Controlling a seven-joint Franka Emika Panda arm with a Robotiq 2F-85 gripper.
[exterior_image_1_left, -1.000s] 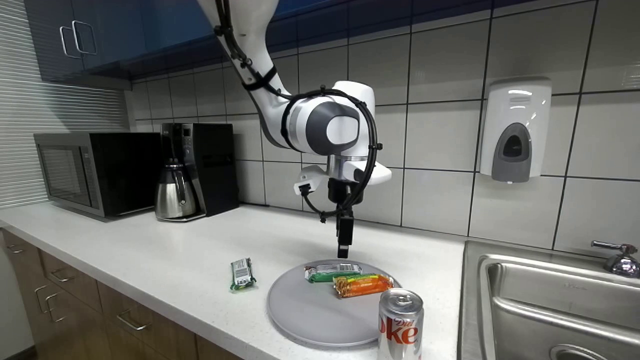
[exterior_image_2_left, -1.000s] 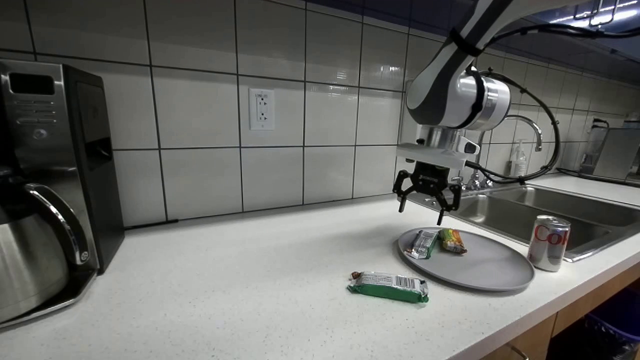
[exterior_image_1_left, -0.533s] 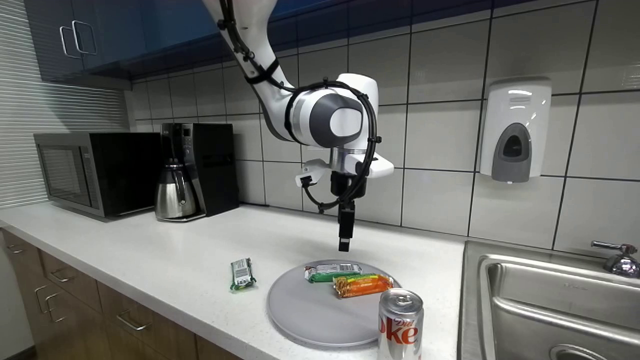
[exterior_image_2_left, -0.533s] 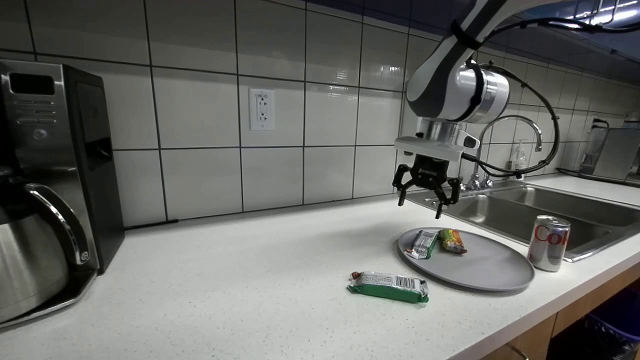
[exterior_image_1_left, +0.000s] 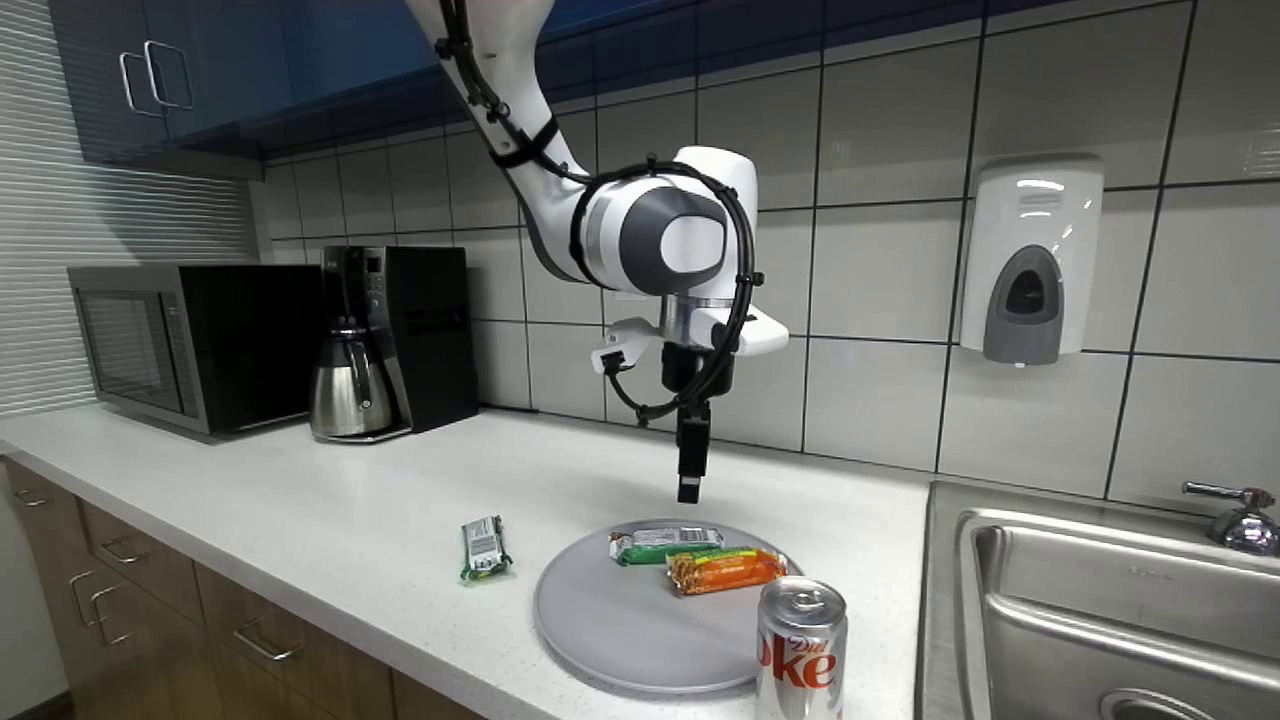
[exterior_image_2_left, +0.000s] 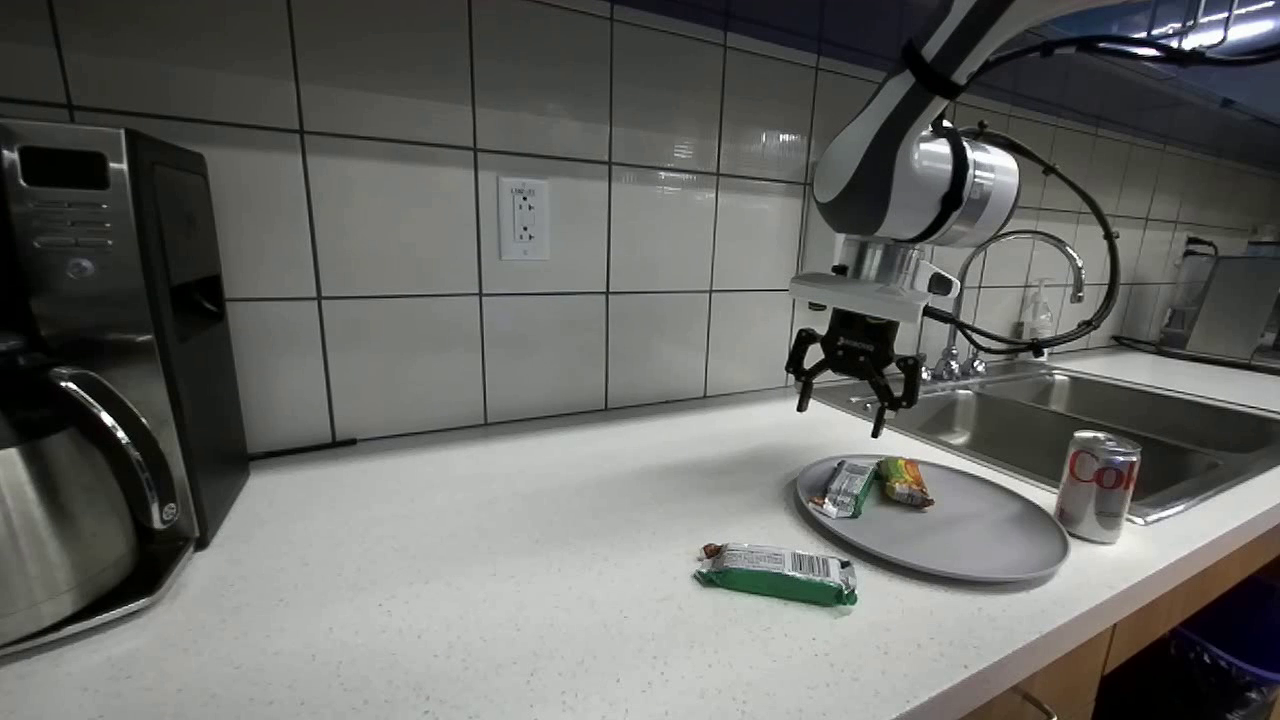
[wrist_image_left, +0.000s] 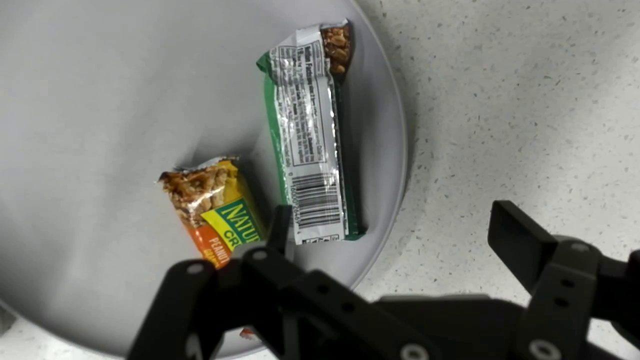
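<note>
Gripper (exterior_image_2_left: 839, 423), fingers (wrist_image_left: 520, 245) spread wide, above the rim of our gray plate (exterior_image_1_left: 640, 640), green bar (wrist_image_left: 307, 130) and orange bar (wrist_image_left: 217, 212) lying on it

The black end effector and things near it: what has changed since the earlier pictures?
The black end effector has risen slightly, jaws open; nothing was grasped or released. The round grey plate, the green-silver wrapped bar and orange wrapped bar on it, another green-silver bar beside it and the silver metal can stayed put.
</note>
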